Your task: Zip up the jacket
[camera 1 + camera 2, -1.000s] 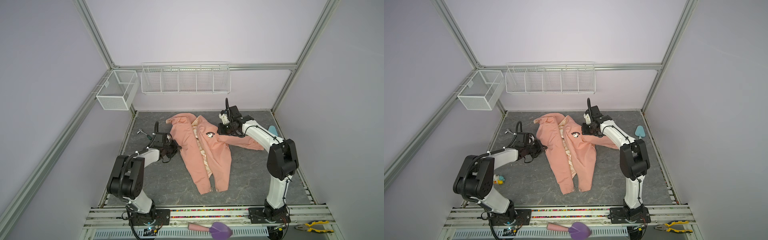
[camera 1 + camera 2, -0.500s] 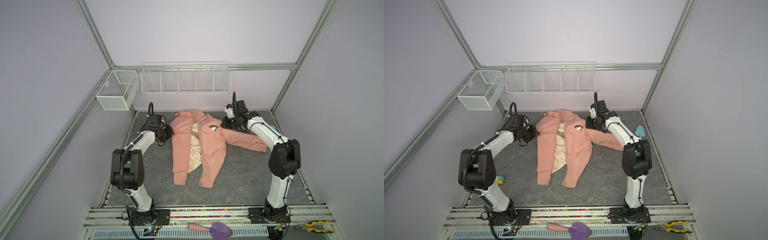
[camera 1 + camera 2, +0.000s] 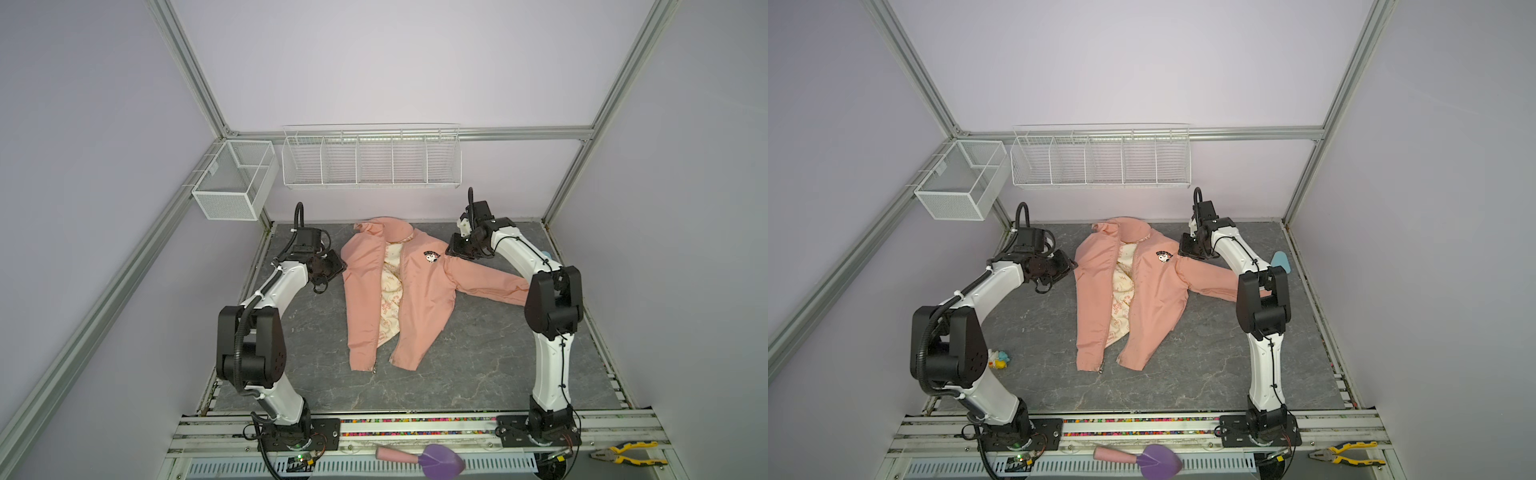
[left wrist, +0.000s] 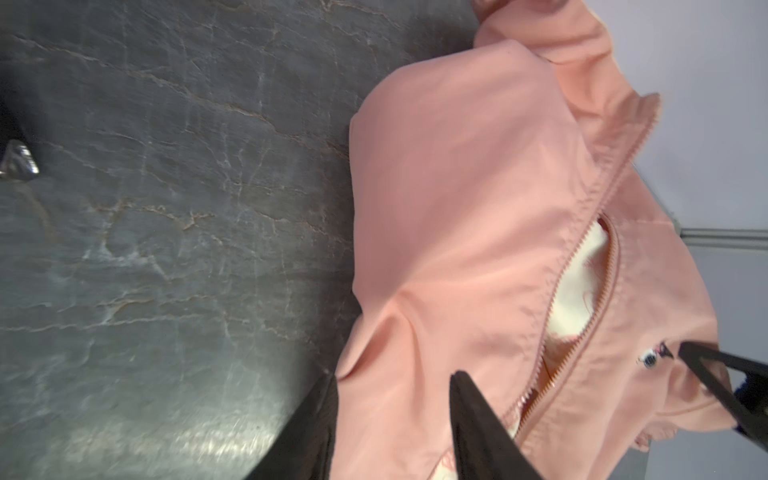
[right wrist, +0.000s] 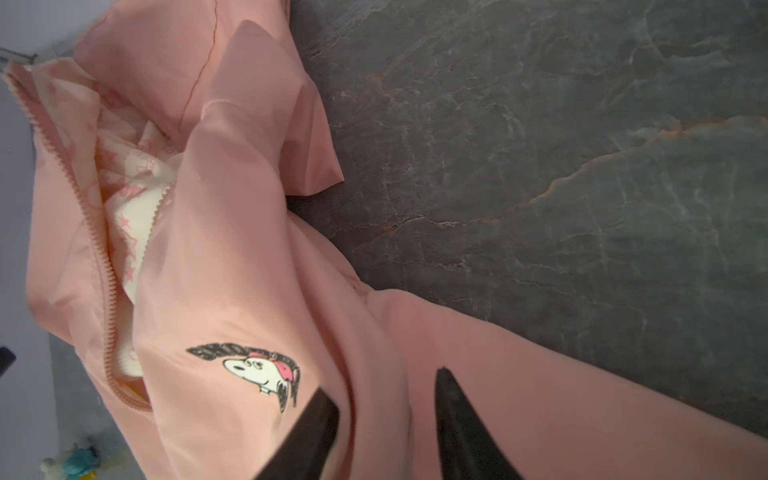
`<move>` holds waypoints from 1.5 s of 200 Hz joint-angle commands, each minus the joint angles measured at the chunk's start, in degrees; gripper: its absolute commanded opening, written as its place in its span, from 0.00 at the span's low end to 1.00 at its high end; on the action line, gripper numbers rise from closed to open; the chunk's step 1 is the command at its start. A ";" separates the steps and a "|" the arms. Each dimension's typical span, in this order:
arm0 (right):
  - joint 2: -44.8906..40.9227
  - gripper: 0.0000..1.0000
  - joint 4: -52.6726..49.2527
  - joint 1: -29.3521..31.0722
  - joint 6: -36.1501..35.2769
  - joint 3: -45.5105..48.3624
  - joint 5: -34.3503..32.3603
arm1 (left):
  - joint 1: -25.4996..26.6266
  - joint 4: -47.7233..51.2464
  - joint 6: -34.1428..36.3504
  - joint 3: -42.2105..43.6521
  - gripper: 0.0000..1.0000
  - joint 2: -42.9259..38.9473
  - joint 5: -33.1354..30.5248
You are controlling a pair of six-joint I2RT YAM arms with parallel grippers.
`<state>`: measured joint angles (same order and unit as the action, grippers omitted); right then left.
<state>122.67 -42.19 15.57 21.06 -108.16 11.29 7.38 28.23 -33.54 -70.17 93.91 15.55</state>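
The salmon-pink jacket (image 3: 415,291) (image 3: 1150,291) lies front-up and unzipped on the dark mat, with cream patterned lining (image 3: 390,286) showing between the front panels. Its zipper pull (image 3: 374,368) hangs at the near hem of the left panel. One sleeve (image 3: 486,284) stretches out to the right. My left gripper (image 3: 336,269) (image 4: 392,386) is open at the jacket's left shoulder, with pink cloth lying loose between its fingers. My right gripper (image 3: 455,249) (image 5: 386,395) is open over the right shoulder seam, beside the cartoon chest badge (image 5: 257,374).
A white wire rack (image 3: 370,158) and a mesh basket (image 3: 235,183) hang on the back frame. A small toy (image 3: 998,359) lies near the left arm's base and a blue object (image 3: 1281,262) sits at the mat's right edge. Pliers (image 3: 623,455) and a purple trowel (image 3: 436,459) rest in front.
Both arms pulled the jacket toward the back wall and spread it flatter. The left gripper came up to the left shoulder. Both grippers, shut before, now stand open and have let go of the cloth.
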 commanded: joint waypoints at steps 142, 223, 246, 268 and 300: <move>-32.10 0.54 14.11 28.02 11.28 37.76 -2.52 | 11.25 -8.25 -7.06 14.24 0.48 -11.64 2.69; -25.43 0.44 18.49 31.28 14.06 47.44 -6.34 | 11.67 -7.10 -9.09 28.78 0.49 -24.94 4.52; -23.22 0.40 17.87 31.12 14.67 48.36 -8.75 | 13.72 -4.87 -8.24 30.65 0.51 -27.04 6.15; -21.22 0.35 18.45 30.85 15.36 49.12 -9.39 | 18.01 -4.10 -8.01 31.78 0.53 -27.67 6.71; -19.46 0.26 18.18 30.41 16.39 49.42 -10.53 | 24.69 -8.58 -10.75 34.85 0.53 -25.58 7.34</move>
<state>101.73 -23.81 46.50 35.62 -59.99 3.22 28.23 22.11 -42.19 -37.89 67.11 21.56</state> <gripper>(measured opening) 0.289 0.529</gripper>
